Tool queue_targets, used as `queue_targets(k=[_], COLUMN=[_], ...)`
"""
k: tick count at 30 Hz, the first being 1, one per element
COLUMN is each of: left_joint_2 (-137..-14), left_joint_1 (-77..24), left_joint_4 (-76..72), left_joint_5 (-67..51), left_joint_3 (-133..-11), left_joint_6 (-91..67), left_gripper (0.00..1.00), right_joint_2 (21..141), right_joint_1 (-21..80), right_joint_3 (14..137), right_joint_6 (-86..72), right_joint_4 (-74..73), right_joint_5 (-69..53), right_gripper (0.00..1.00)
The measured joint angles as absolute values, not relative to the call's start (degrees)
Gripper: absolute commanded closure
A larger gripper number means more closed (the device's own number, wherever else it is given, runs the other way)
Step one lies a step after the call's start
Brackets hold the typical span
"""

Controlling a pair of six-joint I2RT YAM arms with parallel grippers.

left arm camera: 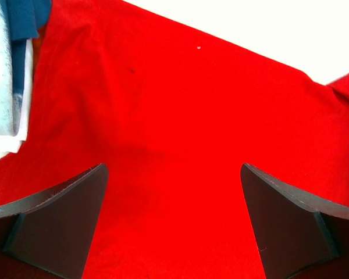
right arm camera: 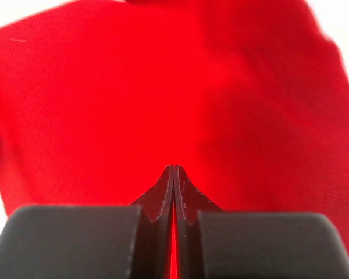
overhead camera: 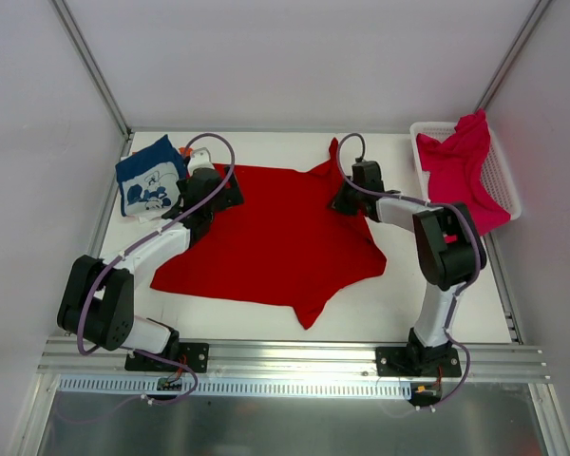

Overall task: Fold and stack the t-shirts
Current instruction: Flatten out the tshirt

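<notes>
Red shirt (overhead camera: 266, 233): spread open and mostly flat on the white table (overhead camera: 266, 147), with one point of cloth toward the arm bases and one raised peak at the far right corner

Left gripper (left arm camera: 173, 168): above the far left corner of the red shirt, fingers wide apart, pointed more sideways than down, red cloth filling the gap between them in the wrist view

Right gripper (right arm camera: 173, 170): at the far right edge of the red shirt, just beside the raised peak; fingers pressed together tip to tip over the cloth; not possible to tell whether any cloth is pinched between them

Navy shirt (overhead camera: 150, 185): folded, just beyond the far left corner of the red shirt, its edge meeting the red cloth in the left wrist view

Orange cloth (overhead camera: 184, 152): a small sliver only, beyond the same corner, at the back of the navy shirt

Pink shirt (overhead camera: 461, 166): crumpled in the white basket (overhead camera: 506, 185), well to the right of the red shirt, hanging over the near rim

In the way: left forearm lying across the left edge of the red shirt in the top view

Markings: white cartoon print on the navy shirt, details too small to read
</notes>
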State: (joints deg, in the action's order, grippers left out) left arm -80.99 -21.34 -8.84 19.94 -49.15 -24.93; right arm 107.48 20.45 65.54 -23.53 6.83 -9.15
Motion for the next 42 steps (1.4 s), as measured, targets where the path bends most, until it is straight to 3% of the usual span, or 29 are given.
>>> queue_targets(k=[16,34,42], left_joint_2=[-80.88,-82.15,-94.0], left_joint_1=[-21.43,-21.43,-21.41], left_joint_4=[-9.1,-9.67,-9.08], left_joint_5=[20.01,19.99,17.89], left_joint_3=[-48.8,-48.8,-52.97], left_joint_6=[-24.91,-24.91,-26.72], left_gripper=[0.01,0.01,0.01], right_joint_2=[113.01,112.14,112.14], right_joint_1=[17.82,5.74,5.67], right_joint_3=[64.71,63.99,64.01], right_joint_6=[-25.47,-23.44,-23.38], right_joint_4=[9.87,8.69,8.56], right_joint_5=[-11.6,-14.46,-14.92], right_gripper=[1.0,1.0,1.0])
